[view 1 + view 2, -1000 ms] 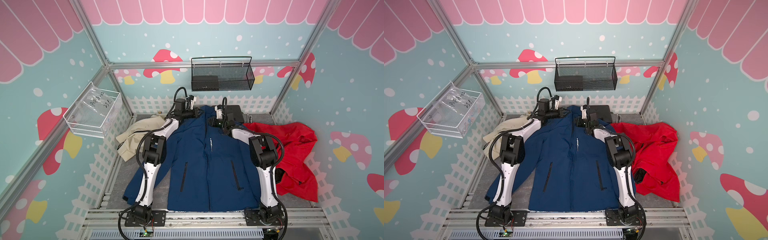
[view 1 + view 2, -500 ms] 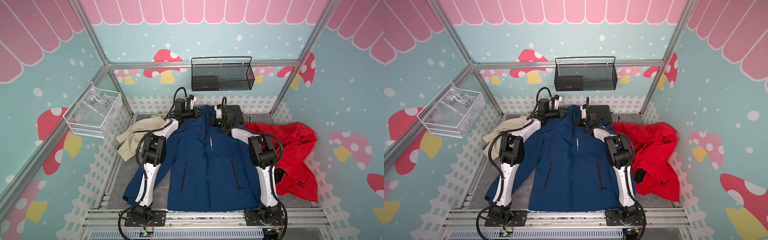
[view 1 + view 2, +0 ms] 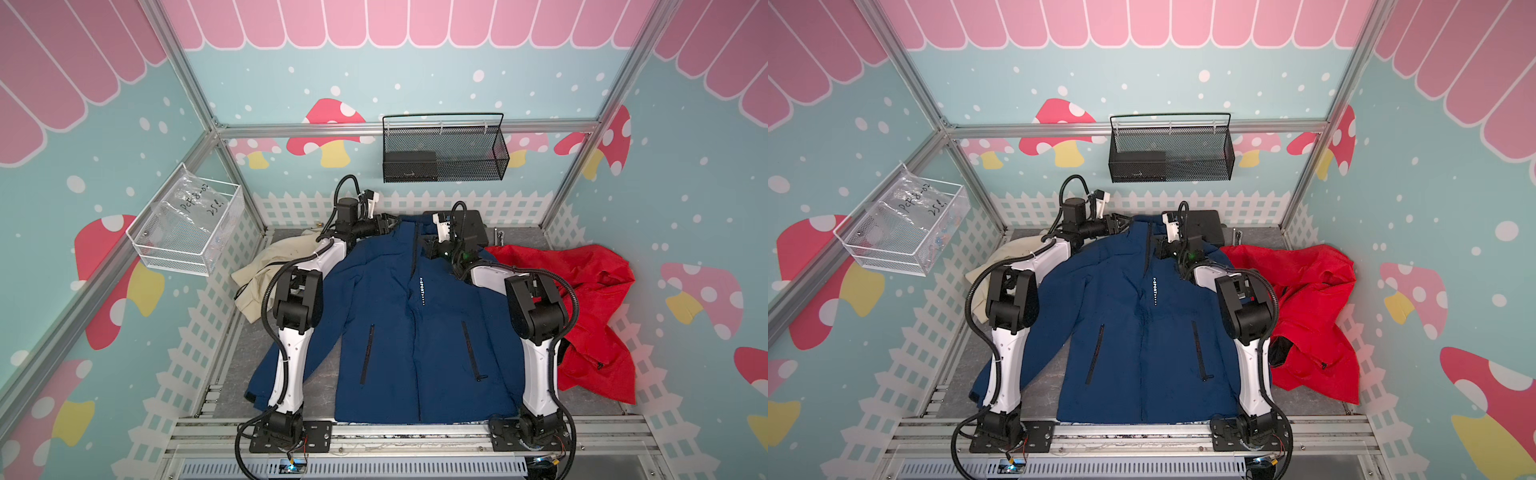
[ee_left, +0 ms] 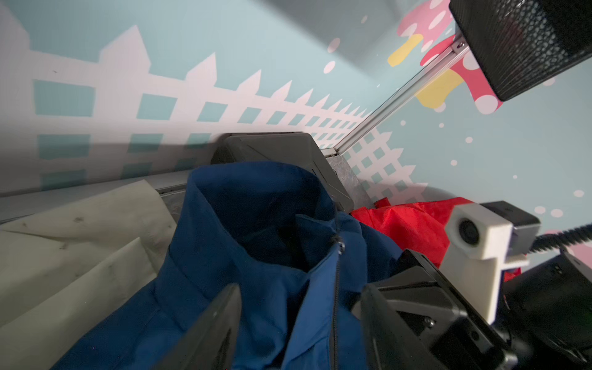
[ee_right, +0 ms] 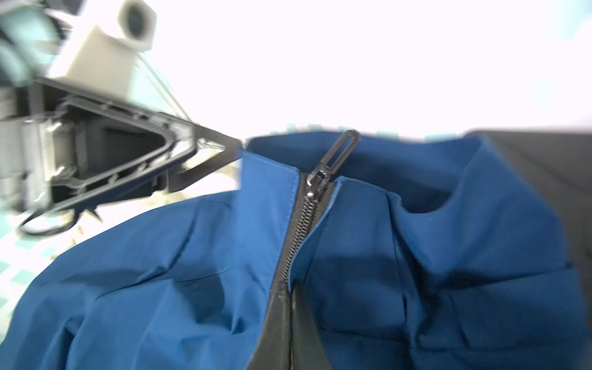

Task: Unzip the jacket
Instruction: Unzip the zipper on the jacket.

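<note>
**A:** What is shown, and where is the garment?

**B:** A navy jacket [image 3: 415, 324] is laid flat, front up, on a grey table [image 3: 322, 376]. It lies between a beige garment [image 3: 274, 270] and a red jacket [image 3: 582, 291]. Its collar [image 4: 256, 198] is turned toward the far wall. The zip [image 5: 304, 217] is seen closed, with the slider [image 4: 339, 245] near the collar top and the pull tab [image 5: 340, 150] standing up.

**A:** How are the jaws set?

**B:** The left gripper [image 3: 392, 222] is held just beside the collar edge, jaws spread and nothing grasped. The right gripper [image 3: 428, 251] is placed at the collar's other side, jaws clenched.

**A:** What could go wrong?

**B:** With the collar unpinned on the left, the cloth would likely be dragged along with any pull, so the slider would not run. The thin tab could be missed or knocked flat. The flap beside the teeth could be caught in the slider. With both grippers so near each other, a collision is possible.

**A:** What is hard to make out?

**B:** The right gripper's fingertips are shown at the bottom of its own wrist view, which is blurred and washed out above. Whether cloth is pinched there cannot be told. The jacket's right sleeve is covered by the arm.
</note>
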Robot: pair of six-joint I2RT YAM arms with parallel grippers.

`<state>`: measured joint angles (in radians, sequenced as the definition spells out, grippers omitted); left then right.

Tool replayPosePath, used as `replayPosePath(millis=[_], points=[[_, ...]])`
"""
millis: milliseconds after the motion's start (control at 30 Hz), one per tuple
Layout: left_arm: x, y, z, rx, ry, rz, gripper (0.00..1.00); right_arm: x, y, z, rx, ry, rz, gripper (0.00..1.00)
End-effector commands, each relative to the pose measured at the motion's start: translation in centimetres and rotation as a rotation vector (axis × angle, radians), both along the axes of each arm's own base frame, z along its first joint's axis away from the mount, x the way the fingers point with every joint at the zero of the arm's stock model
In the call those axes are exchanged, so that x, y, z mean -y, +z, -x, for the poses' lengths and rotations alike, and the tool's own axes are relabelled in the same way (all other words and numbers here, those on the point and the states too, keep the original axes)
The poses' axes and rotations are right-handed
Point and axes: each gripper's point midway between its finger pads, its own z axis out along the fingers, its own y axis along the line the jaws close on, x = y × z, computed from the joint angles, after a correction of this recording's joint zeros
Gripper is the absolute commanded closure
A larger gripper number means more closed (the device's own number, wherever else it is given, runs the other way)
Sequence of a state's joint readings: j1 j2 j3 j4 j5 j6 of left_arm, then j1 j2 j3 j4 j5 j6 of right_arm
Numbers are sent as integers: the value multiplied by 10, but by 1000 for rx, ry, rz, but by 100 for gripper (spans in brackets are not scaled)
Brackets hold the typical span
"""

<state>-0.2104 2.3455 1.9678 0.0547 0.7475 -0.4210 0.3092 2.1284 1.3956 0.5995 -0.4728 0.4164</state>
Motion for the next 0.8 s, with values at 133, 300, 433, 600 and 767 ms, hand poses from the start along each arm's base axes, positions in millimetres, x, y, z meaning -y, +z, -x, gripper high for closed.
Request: replayPosePath(millis=[133, 300, 433, 600, 767], points=[[-1, 75, 35, 322, -191, -78, 26, -9, 69, 34, 355, 132, 19, 100], [-4, 83, 56, 566, -331, -132, 26, -10, 74, 46, 401, 165, 33, 100], [-9, 90, 59, 701, -382, -154, 27, -10, 76, 59, 434, 198, 48, 100], [-4, 95, 58, 772, -421, -220, 28, -9, 77, 74, 477, 228, 65, 100], [13, 85, 68, 893, -475, -381, 31, -9, 76, 78, 481, 240, 68, 100]])
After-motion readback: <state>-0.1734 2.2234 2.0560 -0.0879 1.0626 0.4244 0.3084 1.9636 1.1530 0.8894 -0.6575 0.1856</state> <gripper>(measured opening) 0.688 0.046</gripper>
